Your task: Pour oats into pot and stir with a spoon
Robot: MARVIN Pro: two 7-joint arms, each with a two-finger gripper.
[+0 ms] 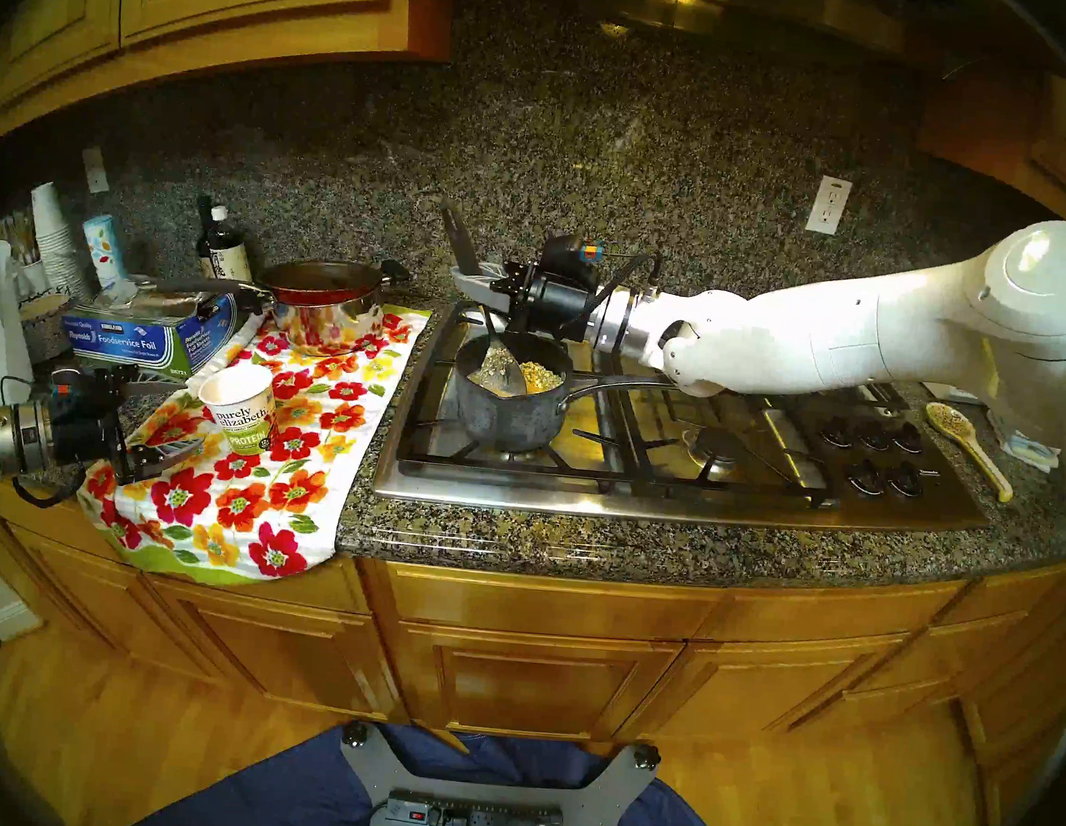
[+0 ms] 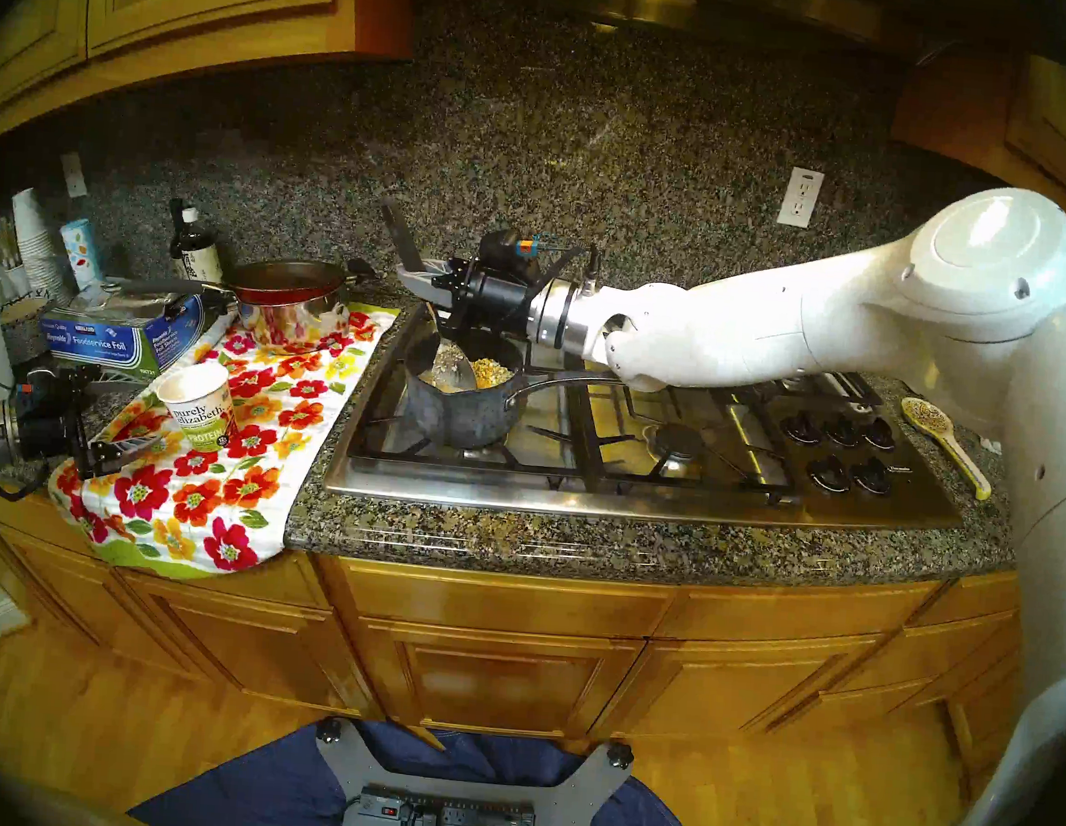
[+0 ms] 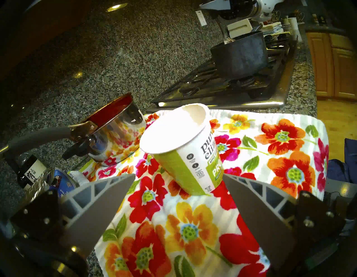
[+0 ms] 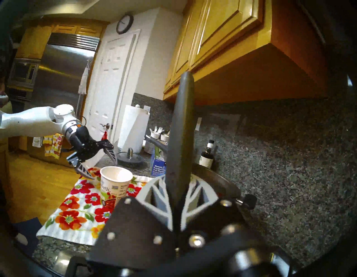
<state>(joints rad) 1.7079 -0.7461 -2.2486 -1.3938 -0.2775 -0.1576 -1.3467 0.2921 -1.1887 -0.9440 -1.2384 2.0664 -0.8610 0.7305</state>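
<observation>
The right tool (image 1: 474, 276), just above frame centre, is clamping the spoon (image 1: 497, 350) and should be sweeping its bowl low through the oats (image 1: 542, 375), staying inside the pot (image 1: 508, 417).

Pot (image 1: 508, 411): dark grey, mottled, silver handle. Oats (image 1: 542, 375): tan-yellow flakes. Spoon (image 1: 504, 363): dark handle, pale silvery bowl. Oat cup (image 1: 242, 405): white, green PROTEIN band. Towel (image 1: 249, 477) under the cup: white, red/orange/yellow flowers, green leaves. Ceramic spoon (image 1: 969, 449) at 3 o'clock of pot: yellow patterned.
</observation>
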